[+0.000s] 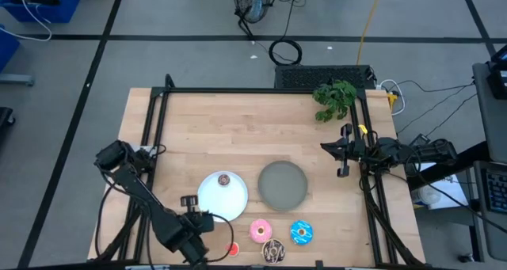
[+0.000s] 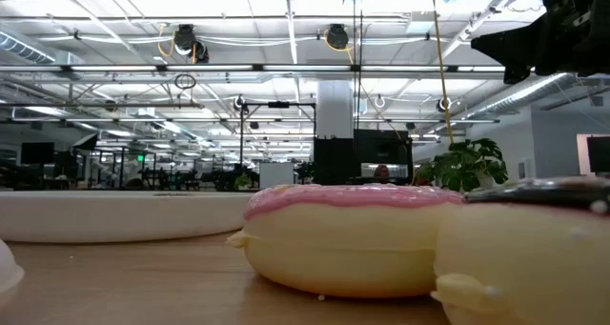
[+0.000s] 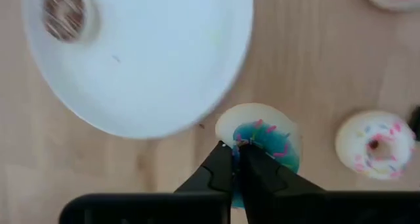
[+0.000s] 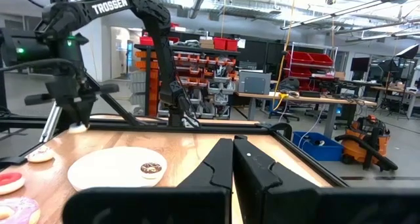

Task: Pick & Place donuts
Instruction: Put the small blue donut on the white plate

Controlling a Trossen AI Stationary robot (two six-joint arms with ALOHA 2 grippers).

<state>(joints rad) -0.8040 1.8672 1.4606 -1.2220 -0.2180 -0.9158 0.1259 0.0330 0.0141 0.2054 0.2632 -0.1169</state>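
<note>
A round white plate (image 1: 223,195) at lower centre; a round grey plate (image 1: 283,184); a pink-iced toy donut (image 1: 261,230); a blue sprinkled toy donut (image 1: 301,232).

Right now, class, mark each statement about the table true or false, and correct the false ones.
1. A tiny brown donut lies on the white plate. True.
2. The grey plate holds two donuts. False: no donut shows on it.
3. The left gripper is shut on the tiny blue donut. True.
4. The right gripper holds the pink donut. False: its fingers are shut on nothing near the table's right edge, and the pink donut lies on the table near the front edge.
</note>
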